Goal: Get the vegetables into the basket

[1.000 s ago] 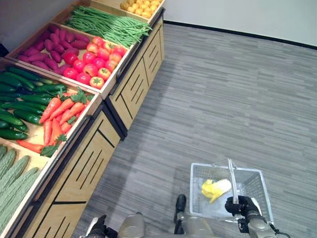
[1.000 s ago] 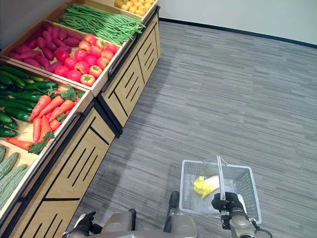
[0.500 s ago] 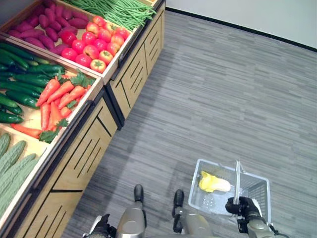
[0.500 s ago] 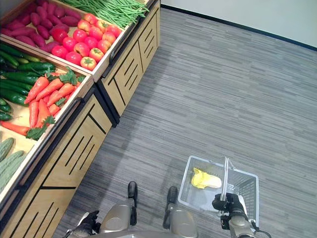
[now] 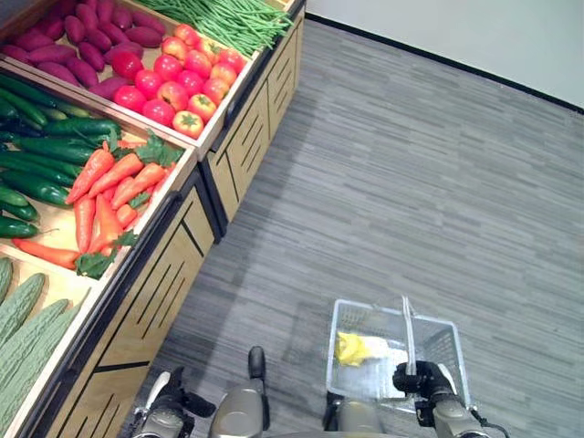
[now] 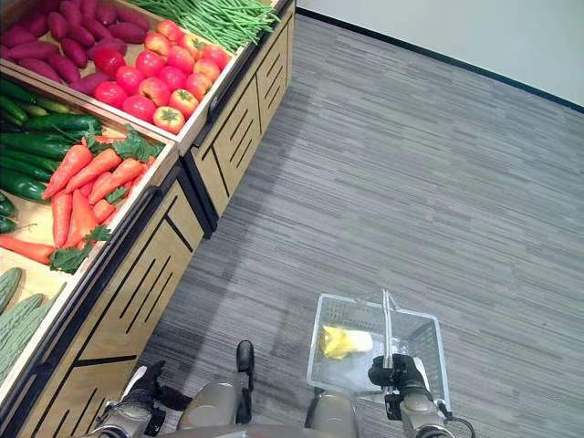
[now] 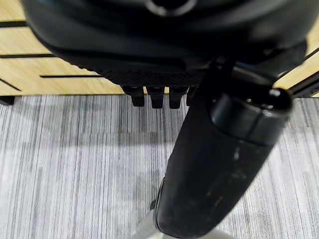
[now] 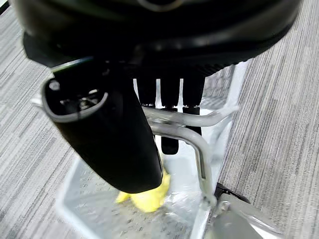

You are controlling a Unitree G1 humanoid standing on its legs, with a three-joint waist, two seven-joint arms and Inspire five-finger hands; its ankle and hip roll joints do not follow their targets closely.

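The right hand [image 5: 422, 378] has its fingers [image 8: 169, 97] curled round the handle [image 8: 187, 127] of the clear wire basket [image 5: 449, 345], at 5 o'clock in the eye views. Its wrist view shows a yellow vegetable [image 8: 147, 197] lying on the basket's bottom — the eye views place it in the corner nearer the stand. The left hand [image 6: 144, 388] hangs at 7 o'clock, fingers [image 7: 156, 96] spread, holding nothing. At 10 o'clock — carrots [image 5: 114, 187], tomatoes [image 5: 178, 84], cucumbers [image 5: 41, 155] on a wooden produce stand [image 5: 173, 278].
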